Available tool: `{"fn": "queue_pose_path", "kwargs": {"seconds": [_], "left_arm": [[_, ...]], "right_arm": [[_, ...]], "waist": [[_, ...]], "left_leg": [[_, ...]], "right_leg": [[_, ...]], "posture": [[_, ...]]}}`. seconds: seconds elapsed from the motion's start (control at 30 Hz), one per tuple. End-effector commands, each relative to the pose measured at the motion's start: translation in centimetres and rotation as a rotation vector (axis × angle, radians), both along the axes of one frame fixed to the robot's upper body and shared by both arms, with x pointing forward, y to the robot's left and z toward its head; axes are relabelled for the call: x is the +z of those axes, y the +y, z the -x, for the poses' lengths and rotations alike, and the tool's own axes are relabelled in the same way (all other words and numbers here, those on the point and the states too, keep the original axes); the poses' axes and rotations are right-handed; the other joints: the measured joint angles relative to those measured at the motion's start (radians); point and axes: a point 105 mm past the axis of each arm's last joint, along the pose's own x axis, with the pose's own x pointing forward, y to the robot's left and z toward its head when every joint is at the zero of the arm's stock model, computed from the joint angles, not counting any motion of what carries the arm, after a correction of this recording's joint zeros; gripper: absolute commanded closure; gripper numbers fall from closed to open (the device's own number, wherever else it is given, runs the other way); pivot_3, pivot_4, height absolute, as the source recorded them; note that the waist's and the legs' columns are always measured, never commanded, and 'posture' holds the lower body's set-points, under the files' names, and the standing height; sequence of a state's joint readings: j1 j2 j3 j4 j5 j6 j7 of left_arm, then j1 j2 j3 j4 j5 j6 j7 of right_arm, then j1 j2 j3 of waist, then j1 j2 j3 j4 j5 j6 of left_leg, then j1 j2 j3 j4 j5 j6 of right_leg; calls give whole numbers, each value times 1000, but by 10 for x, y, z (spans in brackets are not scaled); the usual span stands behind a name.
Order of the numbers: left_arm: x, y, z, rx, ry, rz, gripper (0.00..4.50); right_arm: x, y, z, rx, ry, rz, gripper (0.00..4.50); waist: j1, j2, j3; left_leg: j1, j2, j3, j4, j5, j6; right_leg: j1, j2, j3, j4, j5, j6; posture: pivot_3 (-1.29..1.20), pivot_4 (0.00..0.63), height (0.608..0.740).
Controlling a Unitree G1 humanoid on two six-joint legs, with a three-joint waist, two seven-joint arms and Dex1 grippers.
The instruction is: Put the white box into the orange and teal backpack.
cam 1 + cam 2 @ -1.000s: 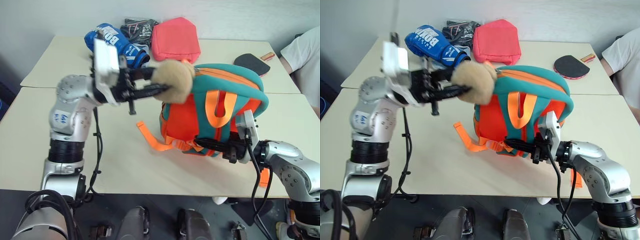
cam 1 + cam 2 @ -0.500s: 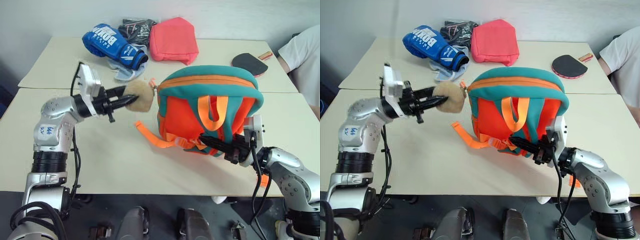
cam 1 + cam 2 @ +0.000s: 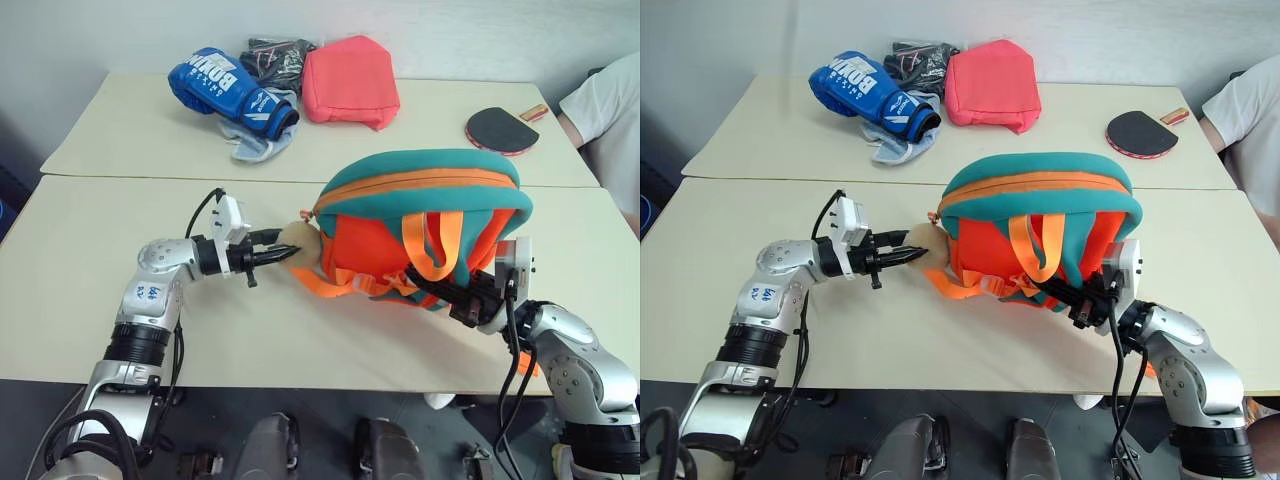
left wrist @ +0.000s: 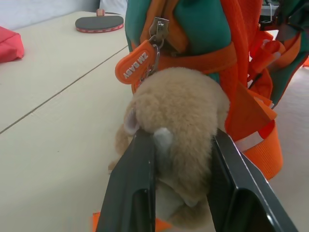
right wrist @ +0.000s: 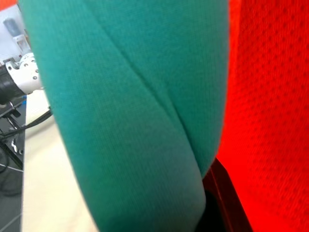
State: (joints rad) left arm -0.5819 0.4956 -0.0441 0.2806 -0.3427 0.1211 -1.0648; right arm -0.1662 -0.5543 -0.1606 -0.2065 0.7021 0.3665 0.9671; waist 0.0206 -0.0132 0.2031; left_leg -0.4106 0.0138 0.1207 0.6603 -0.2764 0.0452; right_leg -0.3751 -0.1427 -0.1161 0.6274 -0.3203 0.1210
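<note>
Orange and teal backpack (image 3: 420, 215) standing on the table (image 3: 120, 230); left pincer (image 3: 283, 256) is clamping its plush bear (image 4: 176, 113), right pincer (image 3: 432, 290) is gripping a teal strap (image 5: 125, 111).

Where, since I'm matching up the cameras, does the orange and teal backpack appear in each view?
Left eye view: the orange and teal backpack stands right of centre on the table.
Right eye view: near centre.
Left wrist view: just behind the plush bear.
Right wrist view: pressed close, teal strap beside orange mesh.
Shared landmark: the plush bear, clamped in the left hand at the backpack's side.
</note>
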Motion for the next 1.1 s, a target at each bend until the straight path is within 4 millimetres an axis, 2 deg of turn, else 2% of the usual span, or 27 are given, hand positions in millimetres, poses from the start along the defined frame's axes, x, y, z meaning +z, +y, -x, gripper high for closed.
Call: {"fn": "queue_pose_path", "kwargs": {"seconds": [0.03, 0.1, 0.23, 0.33, 0.4, 0.43, 0.47, 0.53, 0.63, 0.7, 0.77, 0.83, 0.93, 1.1], "left_arm": [[3, 1, -4, 53, -28, -46, 3268], [13, 9, -7, 93, -36, -15, 2833], [19, 22, 9, 63, -40, -30, 1713], [25, 53, 34, 77, -85, -60, 804], [27, 75, 42, 140, -81, -84, 169], [25, 87, 49, 165, -61, -104, 0], [23, 95, 53, 186, -52, -124, 0], [19, 107, 62, 218, -43, -153, 0], [11, 129, 69, 319, -49, -285, 0], [14, 142, 68, 412, -105, -372, 0], [15, 146, 74, 428, -108, -370, 0], [11, 145, 81, 407, -100, -372, 0], [0, 150, 85, 419, -91, -396, 0], [-11, 155, 94, 443, -62, -394, 0]], "right_arm": [[3, 4, -6, 14, -82, 71, 4482], [0, 6, -8, 25, -97, 122, 4482], [6, 7, -5, 67, -172, 172, 3173], [26, -1, 3, 70, -270, 237, 2152], [30, -11, 9, 77, -261, 286, 1409], [32, -19, 12, 69, -251, 308, 1110], [33, -26, 16, 74, -223, 313, 759], [42, -37, 20, 38, -280, 343, 82], [27, -65, 33, 48, -213, 487, 33], [21, -93, 34, -16, -167, 534, 33], [15, -122, 31, -95, -160, 597, 33], [13, -140, 25, -159, -172, 627, 33], [6, -149, 17, -181, -173, 660, 33], [-1, -144, 10, -168, -198, 659, 33]], "waist": [[2, 0, 0], [2, 0, 0], [-7, 0, 0], [-27, 1, 0], [-27, 1, 0], [-25, 1, 0], [-25, 1, 0], [-21, 1, 0], [-10, 1, 0], [-6, 1, 0], [-5, 0, 0], [-10, 0, 0], [-23, 1, 0], [-34, 2, 0]], "left_leg": [[0, 0, 0, 0, 0, 0], [0, 0, 0, 0, 0, 0], [0, 0, 0, 0, 0, 0], [0, 0, 0, -2, 0, 0], [1, 0, 0, -3, 0, 0], [1, 1, 0, -3, 0, -1], [1, 1, 0, -3, 0, -1], [2, 1, 0, -4, 0, -1], [3, -1, 0, -5, -3, 0], [3, -1, 0, -5, -4, 0], [3, 0, 0, -5, -5, -3], [4, 0, 2, -6, -6, -5], [6, 0, 3, -8, -4, -3], [6, 2, 4, -11, -3, -4]], "right_leg": [[0, 0, 0, 0, 0, 0], [0, 0, 0, 0, 0, 0], [0, -1, 0, 0, 0, 0], [0, -1, 0, -1, 0, 0], [-1, -3, -1, -1, 0, 0], [-1, -4, -1, -1, 0, 0], [-1, -5, -1, -1, 0, 0], [1, -6, -1, -2, 0, 0], [1, -8, 0, -6, 0, 0], [1, -8, 0, -6, 0, 0], [1, -8, 1, -7, 0, 0], [1, -8, 2, -7, 0, 0], [0, -7, 2, -6, 0, 0], [-1, -6, 2, -5, -1, -2]], "posture": [[0, 150, 740], [0, 150, 740], [0, 150, 740], [0, 150, 740], [0, 150, 740], [0, 150, 740], [0, 150, 740], [0, 150, 740], [0, 150, 740], [0, 150, 740], [0, 150, 740], [0, 150, 740], [0, 150, 740], [0, 150, 740]]}}
